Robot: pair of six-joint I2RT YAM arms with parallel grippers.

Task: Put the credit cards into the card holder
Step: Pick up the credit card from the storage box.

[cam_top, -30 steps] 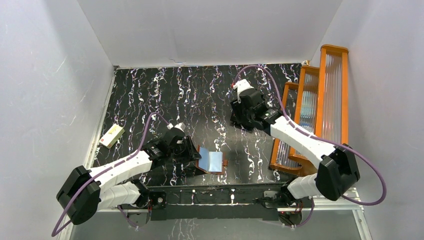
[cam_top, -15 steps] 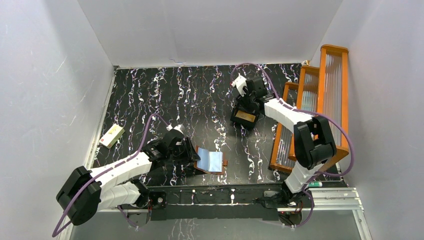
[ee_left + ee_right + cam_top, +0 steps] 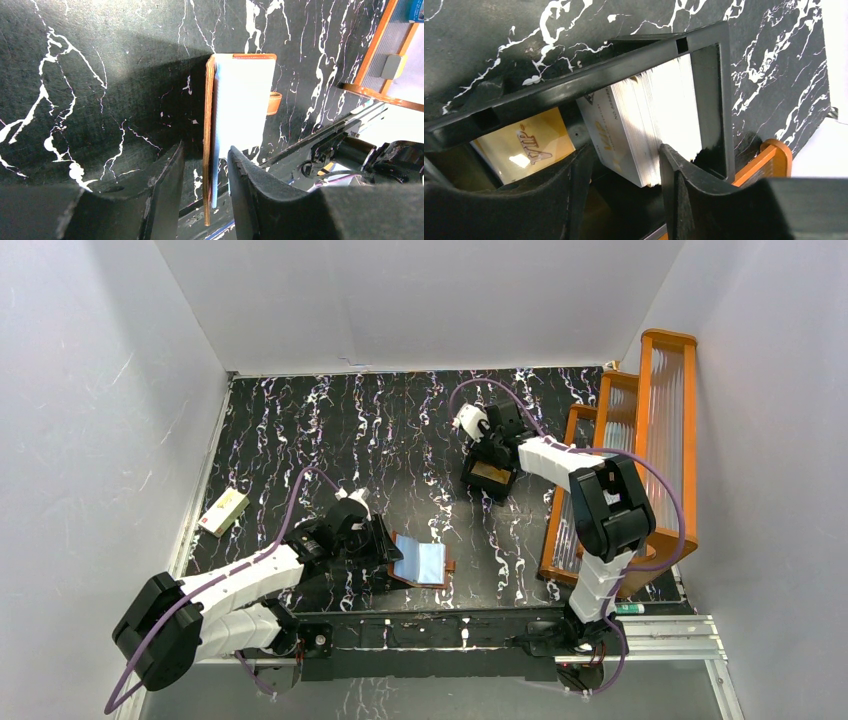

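At the bench's (image 3: 300, 430) near edge the holder (image 3: 245, 100) lies open, and the left gripper (image 3: 205, 150) straddles its left edge with jaws narrowly apart. Farther back, the right gripper (image 3: 625, 149) reaches into the tray (image 3: 624, 55), jaws wide astride the stack of cards (image 3: 659, 100).

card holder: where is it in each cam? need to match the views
Top external: the card holder lies open at lower centre, near the table's near edge.
Left wrist: the card holder fills the middle of the picture, running up from between the fingers.
Right wrist: not in it.
Shared landmark: the orange rack, at the right in all three.
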